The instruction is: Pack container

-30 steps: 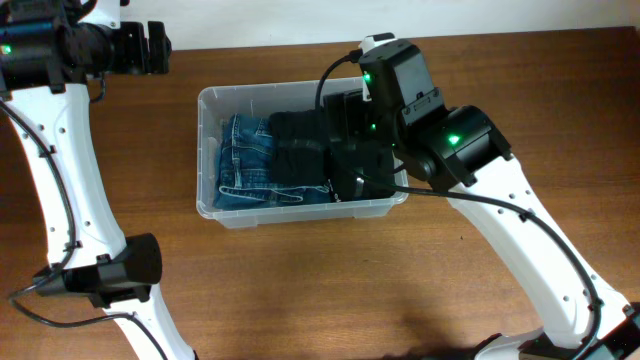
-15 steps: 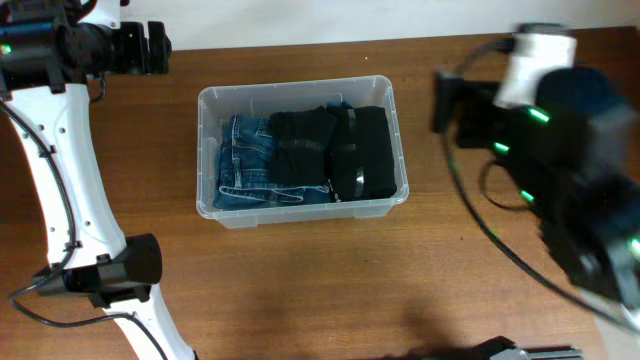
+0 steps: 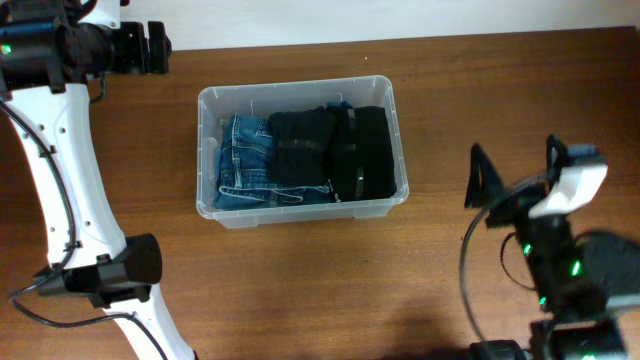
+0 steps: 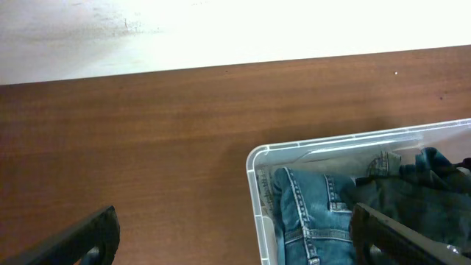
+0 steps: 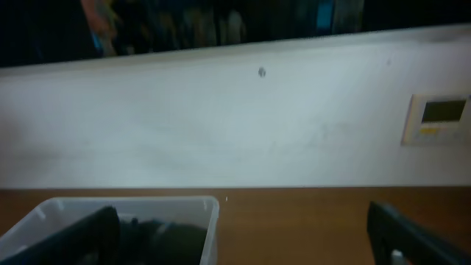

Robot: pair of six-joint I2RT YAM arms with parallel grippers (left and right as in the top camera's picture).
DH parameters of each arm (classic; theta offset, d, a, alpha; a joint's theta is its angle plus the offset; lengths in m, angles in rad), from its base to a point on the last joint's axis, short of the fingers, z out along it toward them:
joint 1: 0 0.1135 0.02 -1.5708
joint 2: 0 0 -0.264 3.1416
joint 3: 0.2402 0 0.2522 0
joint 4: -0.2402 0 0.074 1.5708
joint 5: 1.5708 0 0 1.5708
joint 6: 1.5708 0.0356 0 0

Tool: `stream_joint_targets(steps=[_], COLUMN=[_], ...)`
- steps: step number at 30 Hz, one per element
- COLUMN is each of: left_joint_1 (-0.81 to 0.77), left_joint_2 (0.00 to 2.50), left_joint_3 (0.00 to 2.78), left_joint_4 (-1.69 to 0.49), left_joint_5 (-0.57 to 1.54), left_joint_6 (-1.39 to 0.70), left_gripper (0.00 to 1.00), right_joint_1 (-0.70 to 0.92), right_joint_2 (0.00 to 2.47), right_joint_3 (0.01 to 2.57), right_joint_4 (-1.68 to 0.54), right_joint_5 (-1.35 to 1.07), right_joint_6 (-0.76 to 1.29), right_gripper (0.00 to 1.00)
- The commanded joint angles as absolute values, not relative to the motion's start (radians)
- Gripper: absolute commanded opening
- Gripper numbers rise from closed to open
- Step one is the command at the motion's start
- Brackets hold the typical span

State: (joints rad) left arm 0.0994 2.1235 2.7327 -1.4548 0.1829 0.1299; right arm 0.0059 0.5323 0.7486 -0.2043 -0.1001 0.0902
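Left claw [image 3: 155, 48], right claw [image 3: 512, 168] both spread, empty. Container [image 3: 300, 92] looks stiff, slick; I'd grab thick rim. Jeans [image 3: 245, 165] inside soft.

Clear glossy plastic container [image 3: 300, 210] gleaming ahead of the matt black left fingers [image 4: 73, 243], blue denim jeans [image 3: 245, 165] and soft black cloth garment [image 3: 330, 150] lying inside, smooth brown wood-grain table [image 3: 300, 290] spreading beneath those fingers

container [image 3: 295, 86]: jeans [image 3: 245, 160] in left part | folded clothes [image 3: 335, 150] in right part, touching jeans | right hand [image 3: 513, 147] well right of container
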Motion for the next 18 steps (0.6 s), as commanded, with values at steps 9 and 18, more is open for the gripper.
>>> stream_joint_targets(steps=[9, 18], left_joint_1=[0.099, 0.099], left_joint_2=[2.130, 2.130], left_joint_3=[2.729, 2.729], left_joint_4=[-1.455, -1.455], left_joint_5=[0.179, 0.179], left_joint_6=[0.128, 0.128], left_gripper=[0.99, 0.99], right_joint_1=[-0.046, -0.062], right_joint_2=[0.141, 0.042], right_joint_3=[0.214, 0.069], right_joint_4=[-0.017, -0.019], right_joint_5=[-0.192, -0.208], right_joint_6=[0.014, 0.015], right_gripper=[0.98, 0.98])
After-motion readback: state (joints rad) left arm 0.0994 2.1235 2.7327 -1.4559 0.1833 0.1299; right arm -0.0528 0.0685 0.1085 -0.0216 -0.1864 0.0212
